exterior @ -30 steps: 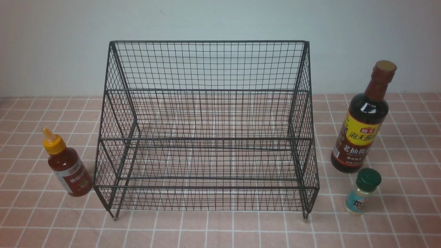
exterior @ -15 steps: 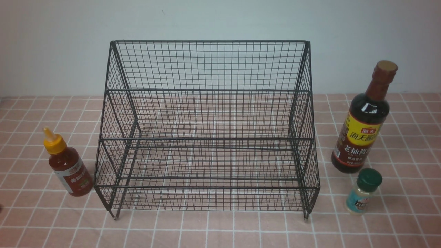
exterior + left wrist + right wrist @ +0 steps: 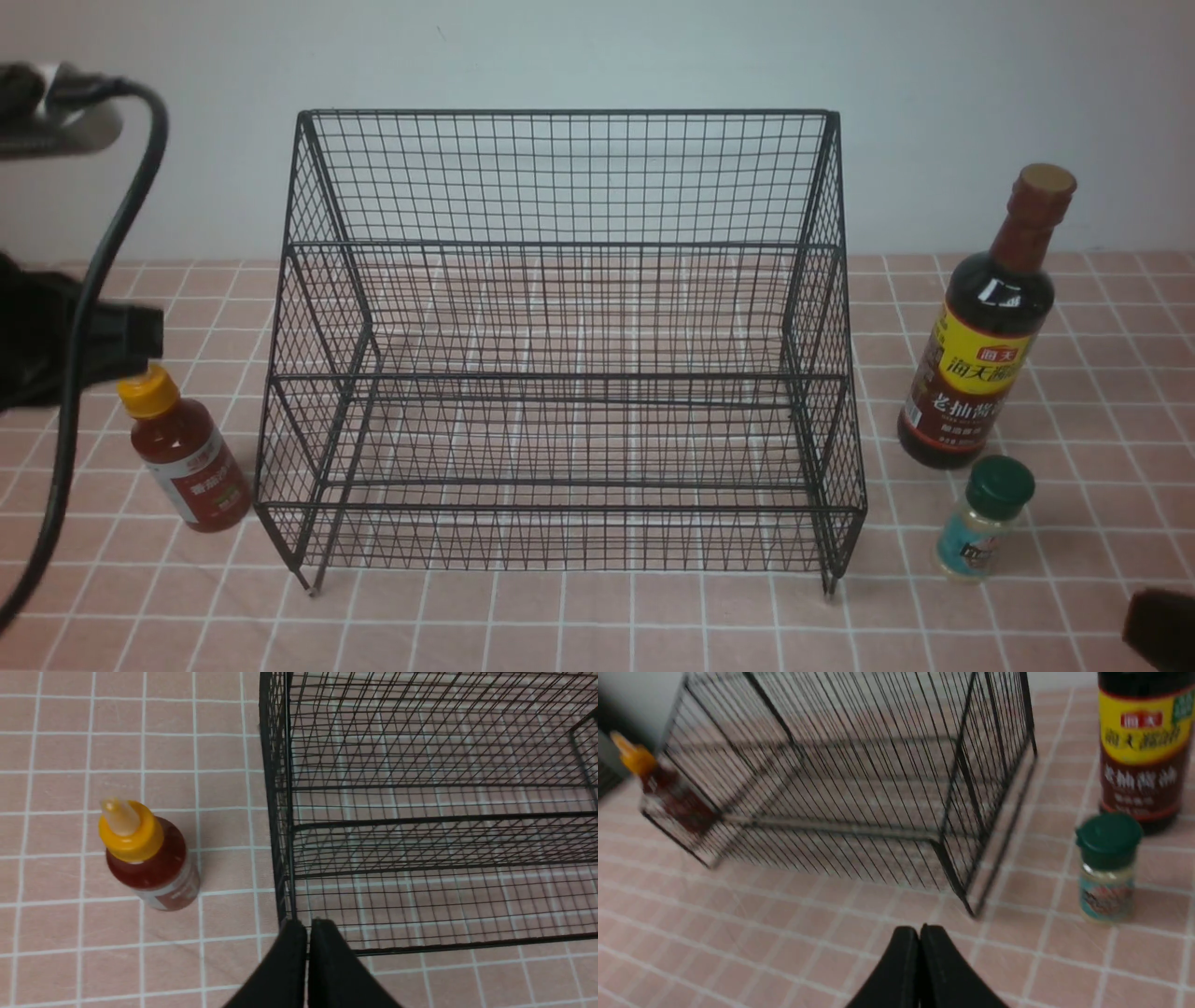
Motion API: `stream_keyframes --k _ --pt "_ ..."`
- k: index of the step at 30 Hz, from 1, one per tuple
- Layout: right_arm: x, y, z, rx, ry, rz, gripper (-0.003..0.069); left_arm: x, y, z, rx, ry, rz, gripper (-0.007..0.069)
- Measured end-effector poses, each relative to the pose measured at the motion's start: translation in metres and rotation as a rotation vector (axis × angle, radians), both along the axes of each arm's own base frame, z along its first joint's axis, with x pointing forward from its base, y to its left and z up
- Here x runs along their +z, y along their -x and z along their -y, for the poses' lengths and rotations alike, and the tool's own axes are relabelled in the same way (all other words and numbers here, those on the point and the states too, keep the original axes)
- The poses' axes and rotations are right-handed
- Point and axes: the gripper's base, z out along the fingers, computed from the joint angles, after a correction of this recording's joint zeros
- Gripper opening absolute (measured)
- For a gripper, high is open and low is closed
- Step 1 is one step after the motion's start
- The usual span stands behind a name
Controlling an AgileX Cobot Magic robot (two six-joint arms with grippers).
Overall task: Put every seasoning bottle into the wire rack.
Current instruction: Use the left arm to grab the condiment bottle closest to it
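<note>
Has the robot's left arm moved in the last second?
Yes: the left arm has entered from the left edge, toward the wire rack.

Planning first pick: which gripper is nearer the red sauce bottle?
Left. The left gripper hovers close by the red sauce bottle; right gripper is across the wire rack, by the green-capped jar.

Faced forward over the whole wire rack [image 3: 560, 376]; from each wrist, looked down closely, rack corner just beyond the jaws.
</note>
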Motion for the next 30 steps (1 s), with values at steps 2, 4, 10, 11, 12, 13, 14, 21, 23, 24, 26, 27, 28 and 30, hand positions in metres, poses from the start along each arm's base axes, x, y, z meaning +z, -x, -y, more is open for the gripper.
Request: stream_keyframes --k 2,4,10,11,12,13,14,21,23,24,26,27,28,30 --pt "0.004 -0.008 0.006 -0.003 0.114 -0.116 -0.0014 0.002 -0.012 -0.006 0.010 -0.076 -0.049 -0.0007" --pt "0.008 -0.015 0.013 -0.030 0.205 -0.180 -0.0013 0.000 -0.018 -0.010 0.033 -0.117 -0.082 -0.0007" --pt "0.010 -0.025 0.027 -0.111 0.327 -0.263 -0.0013 -0.019 -0.038 -0.026 0.103 -0.269 -0.179 -0.0007" --pt "0.010 -0.025 0.027 -0.111 0.327 -0.263 -0.0013 -0.022 -0.041 -0.027 0.105 -0.281 -0.185 -0.0007" --pt "0.010 -0.025 0.026 -0.111 0.324 -0.263 -0.0013 -0.024 -0.044 -0.028 0.105 -0.292 -0.183 -0.0006" --pt "0.010 -0.025 0.026 -0.110 0.319 -0.262 -0.0013 -0.027 -0.049 -0.028 0.104 -0.299 -0.182 -0.0001" --pt "0.010 -0.025 0.025 -0.107 0.311 -0.262 -0.0013 -0.032 -0.055 -0.029 0.101 -0.305 -0.179 0.0014" --pt "0.011 -0.025 0.023 -0.099 0.273 -0.261 -0.0012 -0.047 -0.082 -0.027 0.089 -0.291 -0.113 0.0232" --pt "0.011 -0.025 0.022 -0.099 0.268 -0.259 -0.0012 -0.052 -0.086 -0.027 0.086 -0.294 -0.117 0.0286" --pt "0.011 -0.025 0.022 -0.099 0.268 -0.259 -0.0012 -0.056 -0.089 -0.028 0.083 -0.299 -0.125 0.0328" --pt "0.011 -0.025 0.022 -0.099 0.268 -0.258 -0.0012 -0.066 -0.097 -0.029 0.074 -0.317 -0.146 0.0412" --pt "0.011 -0.025 0.022 -0.099 0.268 -0.258 -0.0012 -0.071 -0.100 -0.029 0.071 -0.321 -0.155 0.0442" --pt "0.011 -0.025 0.022 -0.099 0.268 -0.258 -0.0012 -0.075 -0.103 -0.029 0.068 -0.321 -0.165 0.0457" --pt "0.011 -0.025 0.022 -0.099 0.268 -0.258 -0.0012 -0.082 -0.107 -0.029 0.064 -0.324 -0.182 0.0471"
